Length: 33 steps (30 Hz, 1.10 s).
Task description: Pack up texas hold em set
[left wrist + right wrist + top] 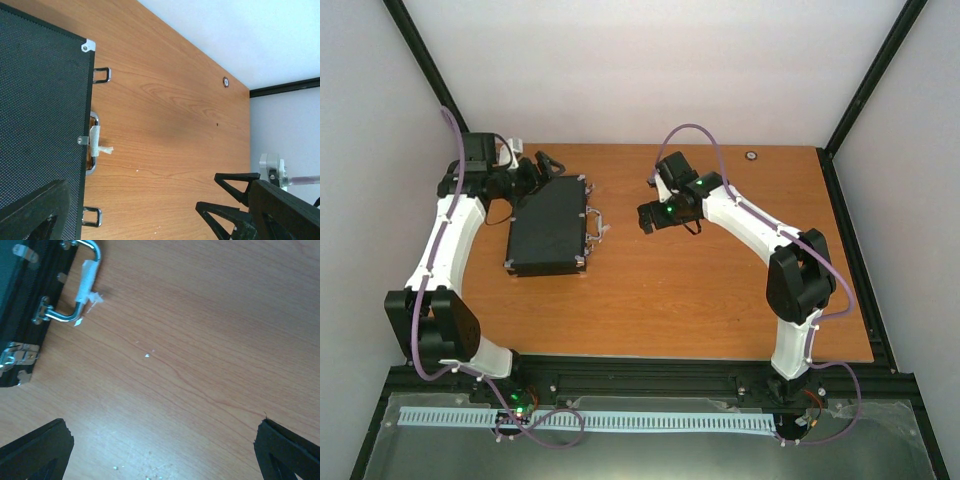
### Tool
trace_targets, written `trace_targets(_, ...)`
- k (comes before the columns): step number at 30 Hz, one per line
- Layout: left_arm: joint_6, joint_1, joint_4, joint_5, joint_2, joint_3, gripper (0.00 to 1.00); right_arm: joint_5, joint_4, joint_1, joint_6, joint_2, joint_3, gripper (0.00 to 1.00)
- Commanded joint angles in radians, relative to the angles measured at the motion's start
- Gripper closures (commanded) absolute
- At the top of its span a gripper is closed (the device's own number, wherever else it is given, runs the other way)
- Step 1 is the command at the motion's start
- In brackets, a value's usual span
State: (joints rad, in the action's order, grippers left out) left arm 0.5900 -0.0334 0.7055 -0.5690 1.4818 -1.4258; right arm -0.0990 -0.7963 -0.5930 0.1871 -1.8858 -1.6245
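The bench is the biggest thing I have on screen: a smooth slab of orange-brown wood grain filling the middle of the overhead view.

On its left half lies the case, flat, rectangular and closed. The skin is black with a fine pebbled texture, and the edges are trimmed in thin dark strips. With the lid shut I cannot see anything inside it. Its long handle side faces right, toward the middle of the frame.

My left hand hangs over the upper left end of the case, fingers spread as wide as they go and holding nothing. My right hand sits over bare wood to the right of the case, near the handle side but apart from it. It is fully spread too, and empty; its matte black fingers show at the two lower corners of its own camera.

The handle is a bent chrome bar, with white tape wrapped round part of it and fraying at one end. A bright metal latch sits beside it, and a silver corner cap covers the case's corner.

A small round metal grommet is set into the bench near its far edge. White crumbs dot the wood.
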Motion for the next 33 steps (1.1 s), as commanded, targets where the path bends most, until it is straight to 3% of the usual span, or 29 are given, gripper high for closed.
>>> trace_targets(1, -0.054, -0.002, 0.030, 0.025, 0.013, 0.026, 0.00, -0.129, 0.029, 0.000, 0.006, 0.019, -0.024, 0.00)
trace_targets(7, -0.140, -0.002, 0.060, 0.139, 0.083, 0.090, 0.01, -0.398, 0.077, -0.010, -0.008, -0.005, -0.023, 0.13)
trace_targets(13, -0.192, 0.003, 0.074, 0.231, 0.164, 0.086, 0.03, -0.515, 0.090, -0.075, -0.029, -0.089, -0.075, 0.32)
trace_targets(14, -0.198, 0.004, 0.076, 0.242, 0.175, 0.087, 0.05, -0.535, 0.104, -0.081, -0.018, -0.108, -0.080, 0.40)
trace_targets(15, -0.203, 0.004, 0.076, 0.248, 0.187, 0.088, 0.06, -0.556, 0.116, -0.085, -0.008, -0.124, -0.087, 0.53)
trace_targets(17, -0.212, 0.004, 0.075, 0.256, 0.210, 0.093, 0.09, -0.576, 0.127, -0.093, 0.009, -0.161, -0.107, 0.91)
trace_targets(18, -0.216, 0.004, 0.074, 0.260, 0.220, 0.096, 0.09, -0.584, 0.126, -0.097, 0.010, -0.180, -0.131, 0.97)
trace_targets(33, -0.241, 0.003, 0.048, 0.269, 0.289, 0.124, 0.11, -0.671, 0.059, -0.169, -0.014, -0.378, -0.326, 0.97)
